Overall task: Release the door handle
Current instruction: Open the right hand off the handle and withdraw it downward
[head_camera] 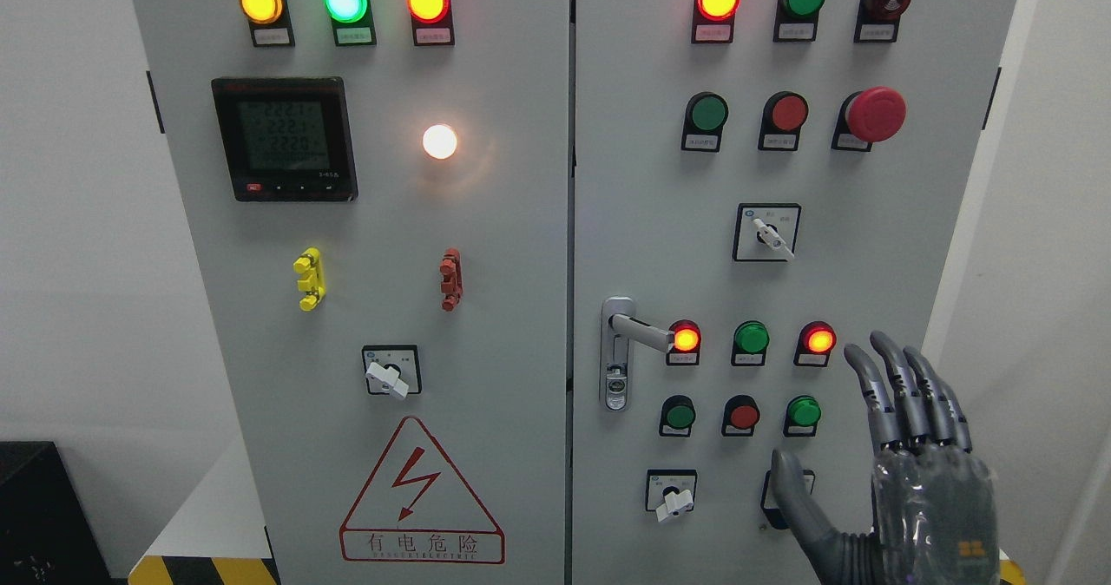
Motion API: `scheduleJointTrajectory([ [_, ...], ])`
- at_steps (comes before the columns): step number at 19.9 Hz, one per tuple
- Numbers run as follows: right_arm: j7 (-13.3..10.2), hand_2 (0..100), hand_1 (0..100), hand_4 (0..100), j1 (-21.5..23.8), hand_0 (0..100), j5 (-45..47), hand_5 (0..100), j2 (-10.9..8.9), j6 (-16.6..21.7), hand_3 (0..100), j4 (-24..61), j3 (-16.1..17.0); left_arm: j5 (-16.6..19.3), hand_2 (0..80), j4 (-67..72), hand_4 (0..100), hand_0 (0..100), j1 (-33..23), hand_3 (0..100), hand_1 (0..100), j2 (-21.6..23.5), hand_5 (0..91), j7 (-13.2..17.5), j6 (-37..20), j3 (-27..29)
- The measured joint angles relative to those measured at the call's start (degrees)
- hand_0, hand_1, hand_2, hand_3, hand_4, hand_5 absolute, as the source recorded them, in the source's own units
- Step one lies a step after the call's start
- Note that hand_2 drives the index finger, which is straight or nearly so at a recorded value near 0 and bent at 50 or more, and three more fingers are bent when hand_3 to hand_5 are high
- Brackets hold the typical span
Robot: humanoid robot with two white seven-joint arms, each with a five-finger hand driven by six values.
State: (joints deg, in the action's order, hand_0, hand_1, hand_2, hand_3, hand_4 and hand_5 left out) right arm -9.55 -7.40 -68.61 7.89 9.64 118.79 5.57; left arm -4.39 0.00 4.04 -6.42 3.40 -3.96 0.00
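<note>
Right robot hand (pixel 903 455) off door handle (pixel 629 342)

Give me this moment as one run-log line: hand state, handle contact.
right hand: open, fingers spread, holding nothing | door handle: free, no contact, left of hand | left hand: not in view | cabinet doors: appear closed

I see plain white wall (pixel 69 220) filling the left side of the frame, evenly lit, with a softer shadow where it meets the grey cabinet. Another strip of white wall (pixel 1059 177) runs down the right edge. At the lower left corner sits a dark box (pixel 35 515), its make unclear to me. Just right of it, along the bottom edge, I see yellow-and-black hazard striping (pixel 204 570) below a pale ledge (pixel 217 507).
</note>
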Motion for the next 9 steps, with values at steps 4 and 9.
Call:
scheduleJointTrajectory([
  [4, 0.02, 0, 17, 0, -0.11, 36, 0.15, 0, 0.01, 0.0, 0, 0.23, 0.16, 0.0, 2.5, 0.0, 1, 0, 0.0, 8, 0, 0.0, 0.0, -0.04, 0.0, 0.0],
  [9, 0.04, 0, 16, 0, -0.19, 36, 0.22, 0, 0.01, 0.0, 0, 0.41, 0.23, 0.0, 2.6, 0.0, 1, 0, 0.0, 8, 0, 0.0, 0.0, -0.04, 0.0, 0.0],
])
